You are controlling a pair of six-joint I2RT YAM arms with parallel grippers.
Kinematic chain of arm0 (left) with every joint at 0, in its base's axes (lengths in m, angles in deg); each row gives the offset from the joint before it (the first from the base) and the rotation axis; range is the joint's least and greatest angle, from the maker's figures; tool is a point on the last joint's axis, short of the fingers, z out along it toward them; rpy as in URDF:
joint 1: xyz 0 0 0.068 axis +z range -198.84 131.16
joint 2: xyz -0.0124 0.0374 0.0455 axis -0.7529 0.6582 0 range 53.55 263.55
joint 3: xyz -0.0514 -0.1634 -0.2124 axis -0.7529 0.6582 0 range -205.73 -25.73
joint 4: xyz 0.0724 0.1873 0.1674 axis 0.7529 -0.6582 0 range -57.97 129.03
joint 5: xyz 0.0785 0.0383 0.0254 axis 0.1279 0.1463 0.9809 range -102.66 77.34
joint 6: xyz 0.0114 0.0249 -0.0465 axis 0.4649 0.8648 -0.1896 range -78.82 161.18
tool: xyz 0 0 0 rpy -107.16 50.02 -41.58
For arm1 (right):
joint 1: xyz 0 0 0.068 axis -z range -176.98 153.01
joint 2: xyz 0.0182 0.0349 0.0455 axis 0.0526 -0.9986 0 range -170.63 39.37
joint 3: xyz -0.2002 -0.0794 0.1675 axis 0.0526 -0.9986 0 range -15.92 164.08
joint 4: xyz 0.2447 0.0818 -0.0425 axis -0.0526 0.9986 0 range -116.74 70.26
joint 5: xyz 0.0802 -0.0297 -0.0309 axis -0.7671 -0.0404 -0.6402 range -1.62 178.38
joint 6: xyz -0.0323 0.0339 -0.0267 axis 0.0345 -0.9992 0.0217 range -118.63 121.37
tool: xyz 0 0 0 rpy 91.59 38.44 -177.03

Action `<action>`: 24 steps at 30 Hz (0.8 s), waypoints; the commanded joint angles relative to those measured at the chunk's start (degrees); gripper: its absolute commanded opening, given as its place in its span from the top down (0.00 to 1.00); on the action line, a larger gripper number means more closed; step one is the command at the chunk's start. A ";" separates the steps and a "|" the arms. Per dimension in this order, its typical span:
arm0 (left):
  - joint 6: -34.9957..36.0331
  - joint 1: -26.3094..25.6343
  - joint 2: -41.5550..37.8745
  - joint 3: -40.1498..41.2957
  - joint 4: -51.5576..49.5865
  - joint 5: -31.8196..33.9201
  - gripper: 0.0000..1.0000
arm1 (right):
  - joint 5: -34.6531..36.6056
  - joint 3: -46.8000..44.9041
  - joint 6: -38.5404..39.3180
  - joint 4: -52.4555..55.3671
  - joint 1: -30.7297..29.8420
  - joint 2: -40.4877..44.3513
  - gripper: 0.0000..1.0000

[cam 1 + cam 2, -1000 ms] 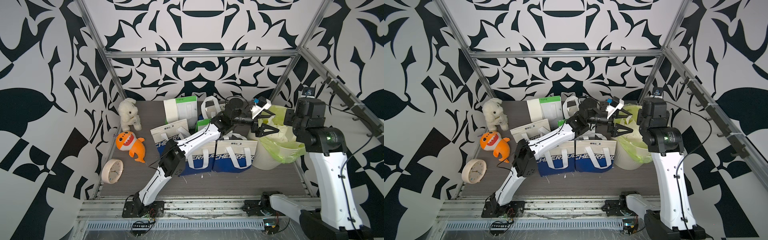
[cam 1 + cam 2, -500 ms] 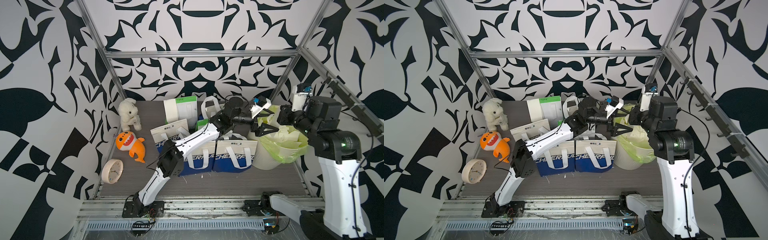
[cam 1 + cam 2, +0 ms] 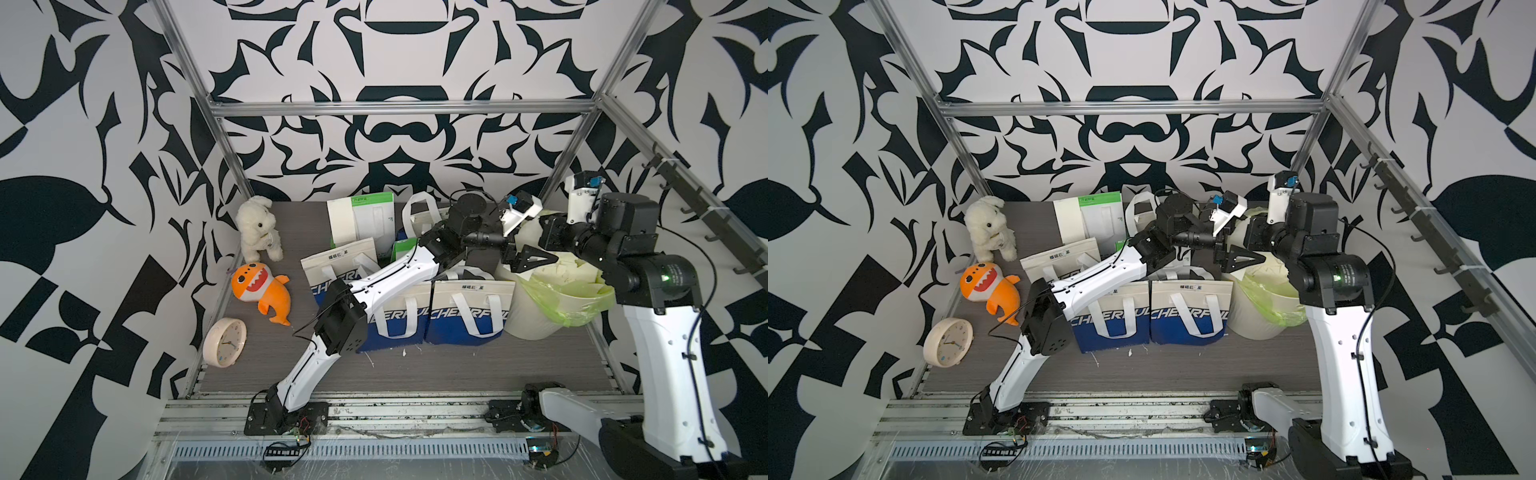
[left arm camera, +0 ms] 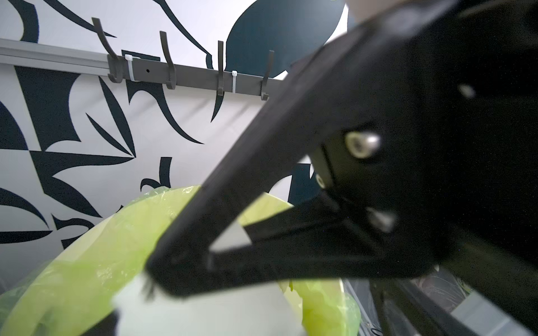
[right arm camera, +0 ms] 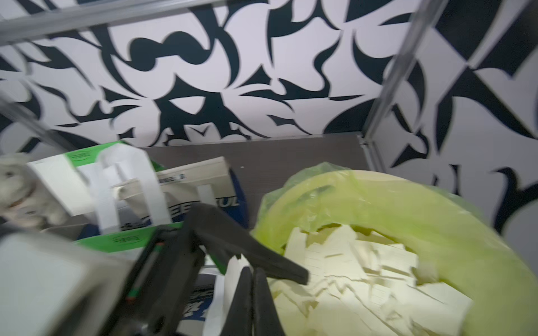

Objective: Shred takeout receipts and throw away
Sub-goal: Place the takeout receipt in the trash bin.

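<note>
Torn cream receipts (image 5: 349,279) are lying heaped in the round bin (image 3: 528,318), lined with crinkled green plastic (image 3: 577,309). The left claw (image 3: 540,249) is gaping above the rim, the right claw (image 5: 252,273) pressing together near "CHEERFUL" bags (image 3: 469,316).

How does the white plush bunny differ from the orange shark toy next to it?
Colour: the white plush bunny is fluffy and cream-white all over; the orange shark toy is smooth orange with a white toothy mouth. Pose: the bunny is upright near the back corner; the shark lies tilted on the table, nearer the front. Both are soft toys on the table's left side, apart from the bags.
</note>
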 commanded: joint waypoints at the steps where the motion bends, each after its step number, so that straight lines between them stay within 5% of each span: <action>1: -1.76 -0.29 1.94 -2.86 1.94 -0.97 0.01 | 19.89 1.52 1.01 2.15 0.23 -0.44 1.00; 5: -2.83 -0.42 3.50 -5.15 2.17 -1.07 0.01 | 32.31 -0.74 3.88 2.03 0.19 -0.13 1.00; 13: 0.44 -0.55 -0.01 -0.94 -0.50 0.10 0.01 | 40.15 -2.80 5.59 1.76 0.24 -0.74 1.00; 18: 1.85 -0.55 -2.12 1.74 -1.16 1.80 0.01 | 34.15 -1.94 4.09 2.61 0.18 -0.17 1.00; 24: 6.10 -0.36 -4.99 3.84 -5.03 7.17 0.01 | 12.84 1.34 3.53 2.32 0.39 2.90 1.00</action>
